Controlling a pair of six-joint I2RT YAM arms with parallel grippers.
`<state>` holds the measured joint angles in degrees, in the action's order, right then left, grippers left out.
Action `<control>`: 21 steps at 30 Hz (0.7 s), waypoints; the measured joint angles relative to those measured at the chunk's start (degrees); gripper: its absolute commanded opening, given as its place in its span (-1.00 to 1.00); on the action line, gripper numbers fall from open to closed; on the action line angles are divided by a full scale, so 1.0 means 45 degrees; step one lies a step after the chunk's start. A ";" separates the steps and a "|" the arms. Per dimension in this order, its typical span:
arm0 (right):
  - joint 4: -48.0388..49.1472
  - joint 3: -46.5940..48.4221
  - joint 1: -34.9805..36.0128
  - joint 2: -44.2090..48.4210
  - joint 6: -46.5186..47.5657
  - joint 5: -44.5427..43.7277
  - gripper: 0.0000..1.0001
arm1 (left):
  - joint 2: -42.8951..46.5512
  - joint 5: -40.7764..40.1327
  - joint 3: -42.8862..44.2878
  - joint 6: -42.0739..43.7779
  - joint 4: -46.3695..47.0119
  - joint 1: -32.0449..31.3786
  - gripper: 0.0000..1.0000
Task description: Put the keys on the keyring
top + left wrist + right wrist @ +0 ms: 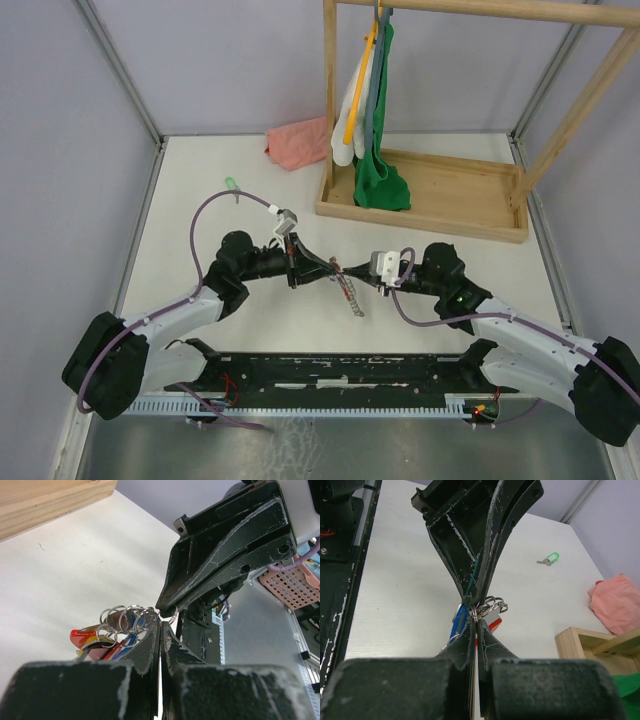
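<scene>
Threading step: both arms meet over the middle of the table (pixel 200 200) and work on the keyring (pixel 352 292) between them; by the look of it, a key is being worked onto a ring.
Left gripper: the left gripper (pixel 322 268) has its fingers pressed together, pinching a small wire ring at their very tips.
Right gripper: the right gripper (pixel 356 272) is likewise clenched, tip to tip with the left one, nipping the same cluster of rings from the opposite side.
Keyring: held off the table between the two sets of fingertips; a chain of silvery rings (pixel 125 617) spills to one side of the left fingers, and the red strap (pixel 82 636) hangs below it.
Blue key: the blue key (pixel 460 622) sits just beside the right fingers, against the rings; whether it is already fully threaded cannot be told.
Green key: the green key (pixel 550 558) lies alone on the table, well apart from both grippers, toward the far left.
Next move: probably finishing the blue key on the ring, then one gripper letting go to fetch the green key while the other holds the ring steady.
Background: a pink cloth (pixel 298 143) and a wooden rack (pixel 440 215) stand at the far side.
</scene>
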<state>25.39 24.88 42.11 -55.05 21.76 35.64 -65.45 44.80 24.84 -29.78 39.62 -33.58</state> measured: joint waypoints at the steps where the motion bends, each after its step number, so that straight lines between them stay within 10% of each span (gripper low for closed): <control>1: 0.0510 -0.0209 0.0000 -0.0005 -0.0287 -0.0019 -0.99 | 0.0015 -0.0107 -0.0117 -0.0253 0.0209 -0.0010 -0.95; 11: 0.4663 -0.1239 -0.0219 -0.1540 -0.2798 -0.0884 -0.99 | -0.1462 -0.1190 -0.0709 -0.1909 0.2705 -0.0257 -0.95; 21: 0.2385 -0.0889 -0.0126 -0.1083 -0.1666 -0.0675 -0.78 | -0.0544 -0.1647 -0.0733 -0.1112 0.1035 -0.0486 -0.95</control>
<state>36.12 20.88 41.54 -59.92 14.26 32.60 -67.90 37.39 21.54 -34.79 44.27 -35.77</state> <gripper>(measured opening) 0.082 0.035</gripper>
